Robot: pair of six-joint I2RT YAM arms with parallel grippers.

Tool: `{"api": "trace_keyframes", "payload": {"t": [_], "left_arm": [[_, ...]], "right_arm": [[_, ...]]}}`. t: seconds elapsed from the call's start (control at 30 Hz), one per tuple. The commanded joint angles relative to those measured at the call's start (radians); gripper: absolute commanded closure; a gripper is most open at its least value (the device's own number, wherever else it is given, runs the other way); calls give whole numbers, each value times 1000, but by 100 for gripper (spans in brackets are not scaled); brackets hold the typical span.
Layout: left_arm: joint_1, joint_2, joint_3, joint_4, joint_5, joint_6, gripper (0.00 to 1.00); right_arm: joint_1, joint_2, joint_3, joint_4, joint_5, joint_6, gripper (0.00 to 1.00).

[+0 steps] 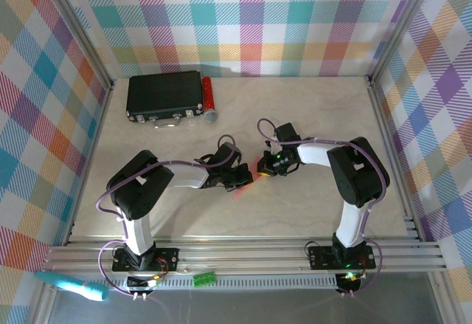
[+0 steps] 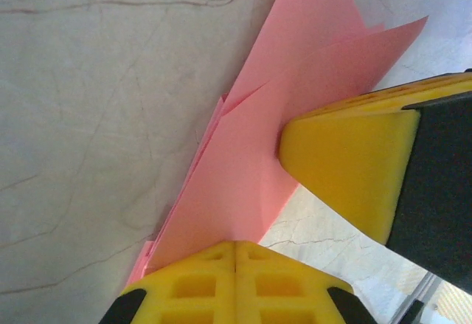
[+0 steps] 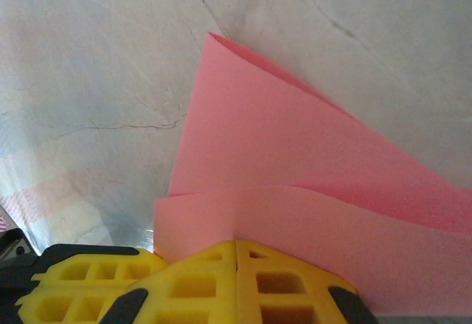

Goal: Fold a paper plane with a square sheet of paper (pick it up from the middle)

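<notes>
Tools first: left tool (image 2: 236, 249) is pinched shut on the square sheet of paper (image 2: 243, 169), fingertips meeting on a folded edge. The right tool (image 3: 236, 244) is likewise clamped on the same sheet from the opposite side. From above, we see the two tools nose to nose near the middle of the worktop (image 1: 310, 110), with the paper between them. We cannot tell whether it is lifted clear.

Progress (our judgement): partway. The sheet shows overlapping layers and at least one sharp crease, so some folds are in. We see no narrow dart with a pointed tip, so the later folds and the finished plane remain to be done.

Count: two tools and one pink sheet. One black box (image 1: 164, 95) and one red cylinder with a grey end (image 1: 209, 97) lie touching or nearly so, toward the far left corner.
</notes>
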Motion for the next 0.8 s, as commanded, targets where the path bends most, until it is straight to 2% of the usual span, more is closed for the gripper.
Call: {"api": "trace_keyframes", "payload": {"t": [0.0, 0.2, 0.37, 0.6, 0.77], "left_arm": [[-18, 26, -105, -90, -31, -47, 100], [-20, 25, -179, -62, -31, -87, 100], [-20, 27, -190, -61, -29, -90, 100], [-20, 34, -185, -55, -17, -87, 100], [-19, 18, -158, -53, -11, -83, 100]], "right_arm": [[-14, 48, -30, 2, 86, -44, 99], [-66, 31, -85, 162, 69, -61, 100], [-133, 19, -106, 225, 66, -61, 99], [-208, 34, -67, 186, 98, -70, 100], [-223, -6, -42, 135, 106, -93, 99]]}}
